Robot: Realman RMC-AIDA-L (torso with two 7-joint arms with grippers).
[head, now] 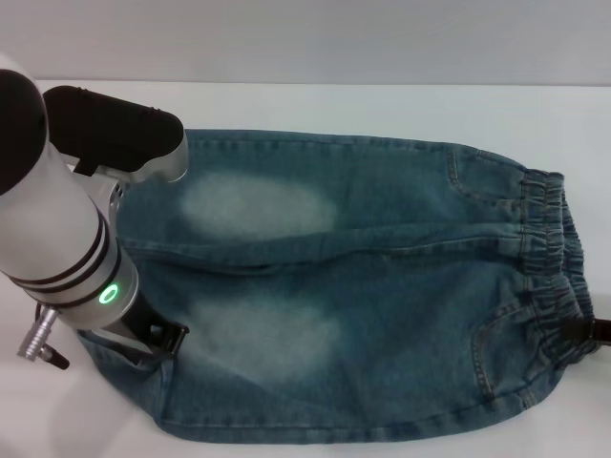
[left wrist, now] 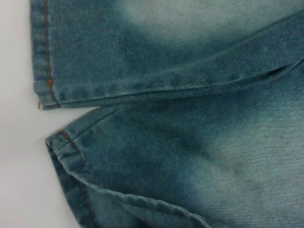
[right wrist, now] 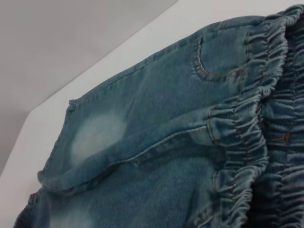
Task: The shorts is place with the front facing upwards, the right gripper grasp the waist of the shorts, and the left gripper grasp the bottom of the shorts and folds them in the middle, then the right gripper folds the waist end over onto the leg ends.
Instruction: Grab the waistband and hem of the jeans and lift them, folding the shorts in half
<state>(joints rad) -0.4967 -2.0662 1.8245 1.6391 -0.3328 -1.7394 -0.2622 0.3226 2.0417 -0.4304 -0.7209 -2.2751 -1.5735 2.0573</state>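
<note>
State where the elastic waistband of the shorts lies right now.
In the head view, the waistband lies at the right end of the denim shorts, opposite the left gripper at the leg hems.

Left arm (head: 57, 239) reaching low, left end effector (head: 158, 336) down, fingers visible

- Shorts (head: 382, 286): blue denim cloth, matt, visible twill weave; pale faded patches on each leg (head: 258, 205).
- Seams and hems (left wrist: 47, 57): orange-brown thread stitching, doubled rows at pocket (right wrist: 209, 66).
- Waistband (right wrist: 247, 123): gathered, puckered elastic cloth, rougher-looking than the legs.
- Table (head: 535, 114): white, smooth, matt, faint sheen toward far edge.
- Left arm (head: 57, 239): silver-grey smooth casing, satin finish; black matt housing (head: 115, 129) above; glowing green ring (head: 108, 295).
- Small metal connector (head: 38, 339) near table's left edge, shiny.
</note>
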